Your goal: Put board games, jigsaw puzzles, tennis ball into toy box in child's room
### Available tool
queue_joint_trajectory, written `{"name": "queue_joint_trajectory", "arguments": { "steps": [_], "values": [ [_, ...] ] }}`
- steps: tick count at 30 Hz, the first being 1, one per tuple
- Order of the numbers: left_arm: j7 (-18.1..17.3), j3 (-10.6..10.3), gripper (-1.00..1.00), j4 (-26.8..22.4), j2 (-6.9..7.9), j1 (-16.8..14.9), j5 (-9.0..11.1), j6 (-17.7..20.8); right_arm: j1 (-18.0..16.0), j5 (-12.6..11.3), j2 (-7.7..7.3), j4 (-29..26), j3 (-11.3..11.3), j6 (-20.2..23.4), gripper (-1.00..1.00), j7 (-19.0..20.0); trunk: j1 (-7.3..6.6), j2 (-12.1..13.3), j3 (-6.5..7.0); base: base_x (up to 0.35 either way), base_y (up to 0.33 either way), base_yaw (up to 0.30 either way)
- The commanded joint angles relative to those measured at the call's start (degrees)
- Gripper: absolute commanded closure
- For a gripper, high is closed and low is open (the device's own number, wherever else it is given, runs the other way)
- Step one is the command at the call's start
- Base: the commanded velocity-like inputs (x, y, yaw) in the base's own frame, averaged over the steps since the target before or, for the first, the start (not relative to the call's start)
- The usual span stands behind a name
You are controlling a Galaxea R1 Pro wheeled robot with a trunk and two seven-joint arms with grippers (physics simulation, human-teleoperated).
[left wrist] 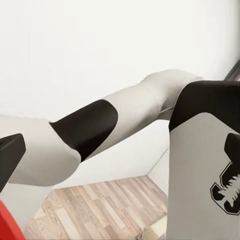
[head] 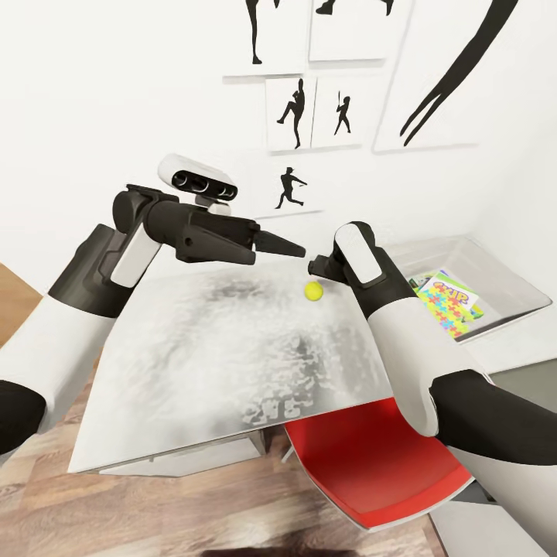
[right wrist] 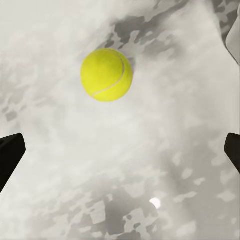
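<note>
right gripper hovering, jaws spread wide, over small yellow-green tennis ball
likely ball pickup; next calls for centring, lowering, closing; left gripper state unclear.

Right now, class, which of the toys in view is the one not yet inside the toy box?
The tennis ball: it lies alone on the table, while the jigsaw puzzle already sits in the toy box.
</note>
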Motion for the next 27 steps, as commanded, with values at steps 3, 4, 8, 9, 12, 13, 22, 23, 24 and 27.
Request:
{"name": "queue_joint_trajectory", "arguments": {
  "steps": [3,4,8,9,12,13,22,23,24,27],
  "values": [
    [-0.26,-0.26,-1.00,0.06,0.02,-0.08,0.04,0.61,-0.05,-0.46,0.00,-0.03,0.09,0.14,-1.00,-0.57,0.03,-0.10,-0.10,0.068,0.031,0.000],
    [-0.26,-0.34,-1.00,0.09,0.04,-0.08,0.04,0.61,-0.04,-0.47,0.00,-0.03,0.09,0.13,-1.00,-0.57,0.03,-0.10,-0.10,0.103,0.061,0.000],
    [-0.26,-0.47,-1.00,0.13,0.16,-0.08,0.04,0.61,-0.05,-0.44,0.00,-0.03,0.08,0.12,-1.00,-0.57,0.03,-0.10,-0.10,0.058,0.034,0.000],
    [-0.26,-0.49,-1.00,0.13,0.26,-0.08,0.04,0.61,-0.05,-0.43,0.00,-0.03,0.09,0.13,-1.00,-0.57,0.03,-0.10,-0.10,0.024,0.014,0.000],
    [-0.26,-0.48,-1.00,0.18,0.38,-0.08,0.04,0.61,-0.04,-0.43,0.00,-0.03,0.08,0.13,-1.00,-0.57,0.03,-0.10,-0.12,0.012,0.007,0.000],
    [-0.26,-0.47,-1.00,0.22,0.42,-0.08,0.04,0.61,-0.04,-0.43,0.00,-0.03,0.09,0.12,-1.00,-0.57,0.03,-0.10,-0.14,0.027,0.035,0.000],
    [-0.26,-0.54,-1.00,0.40,0.77,-0.08,-0.03,0.61,-0.05,-0.43,0.00,0.03,0.10,0.13,-1.00,-0.57,0.03,-0.10,-0.67,0.054,0.061,0.000],
    [-0.26,-0.54,-1.00,0.40,0.85,-0.08,-0.03,0.61,-0.05,-0.43,0.00,0.04,0.10,0.12,-1.00,-0.57,0.03,-0.10,-0.76,0.010,0.010,0.000],
    [-0.26,-0.52,-1.00,0.41,0.88,-0.08,-0.04,0.61,-0.05,-0.43,0.00,0.04,0.10,0.13,-1.00,-0.57,0.03,-0.10,-0.85,0.008,0.008,0.000],
    [-0.26,-0.48,-1.00,0.41,0.98,-0.08,-0.04,0.61,-0.06,-0.43,0.00,0.08,0.10,0.14,-1.00,-0.57,0.03,-0.10,-1.12,0.004,0.004,0.000]
  ]
}}
